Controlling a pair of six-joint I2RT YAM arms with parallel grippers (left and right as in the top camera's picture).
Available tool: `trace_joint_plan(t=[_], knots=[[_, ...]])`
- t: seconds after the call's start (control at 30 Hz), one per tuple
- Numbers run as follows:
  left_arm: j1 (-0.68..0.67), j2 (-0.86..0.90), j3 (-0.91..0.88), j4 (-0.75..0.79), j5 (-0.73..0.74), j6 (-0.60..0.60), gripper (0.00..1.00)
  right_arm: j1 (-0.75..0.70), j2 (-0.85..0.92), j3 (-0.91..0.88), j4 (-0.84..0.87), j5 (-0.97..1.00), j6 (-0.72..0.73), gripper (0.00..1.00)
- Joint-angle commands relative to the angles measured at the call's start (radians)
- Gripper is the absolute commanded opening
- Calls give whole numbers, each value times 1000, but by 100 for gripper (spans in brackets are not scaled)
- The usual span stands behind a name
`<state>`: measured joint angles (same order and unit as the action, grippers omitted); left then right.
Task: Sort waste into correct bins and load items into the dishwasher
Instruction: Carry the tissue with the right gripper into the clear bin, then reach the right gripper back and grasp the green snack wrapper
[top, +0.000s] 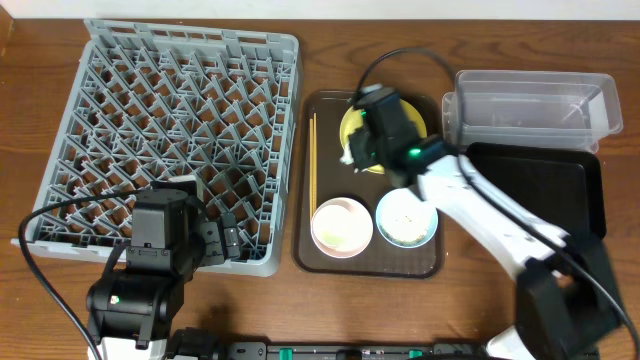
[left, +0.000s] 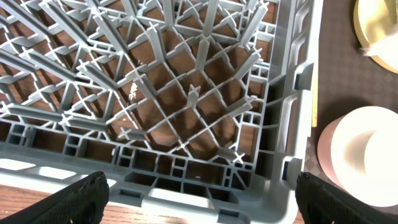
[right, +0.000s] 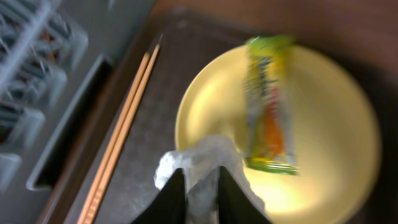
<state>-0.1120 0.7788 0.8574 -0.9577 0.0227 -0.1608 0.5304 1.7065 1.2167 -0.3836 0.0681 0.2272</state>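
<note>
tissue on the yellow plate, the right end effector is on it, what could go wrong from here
1. The right end effector seems to pinch only a fold of the tissue, so it could slip free when lifted.
2. The snack wrapper lies right beside the tissue on the yellow plate, and a trailing edge could drag it off.

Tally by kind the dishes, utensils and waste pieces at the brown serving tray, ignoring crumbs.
Bowls: 2 (pale pink round bowl, light blue round bowl)
Plates: 1 (round yellow plate)
Chopsticks: 2 (thin wooden chopsticks)
Waste: 2 (crumpled white tissue, yellow-green-orange snack wrapper)
Total: 7
</note>
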Motion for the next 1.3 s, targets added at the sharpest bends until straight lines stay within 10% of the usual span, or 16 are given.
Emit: trace_joint_plan(t=[0.0,0.3,0.57,0.73,1.0,1.27], knots=[[4,-2,23,1,-8,-9,96,-102,-99,13,-24,10,0,12],[4,-2,23,1,-8,-9,96,-556,-223,13,-21,10,2,1],[4,-2,23,1,-8,-9,96,-671,-144,13,9,8,4,2],[4,-2,23,1,-8,-9,96,-669,-120,13,18,-52,4,68],[4,-2,23,1,-8,-9,96,-563,-188,13,63,-471,-30,61],[4,-2,23,1,-8,-9,96,-307,-76,13,55,-276,-229,69]])
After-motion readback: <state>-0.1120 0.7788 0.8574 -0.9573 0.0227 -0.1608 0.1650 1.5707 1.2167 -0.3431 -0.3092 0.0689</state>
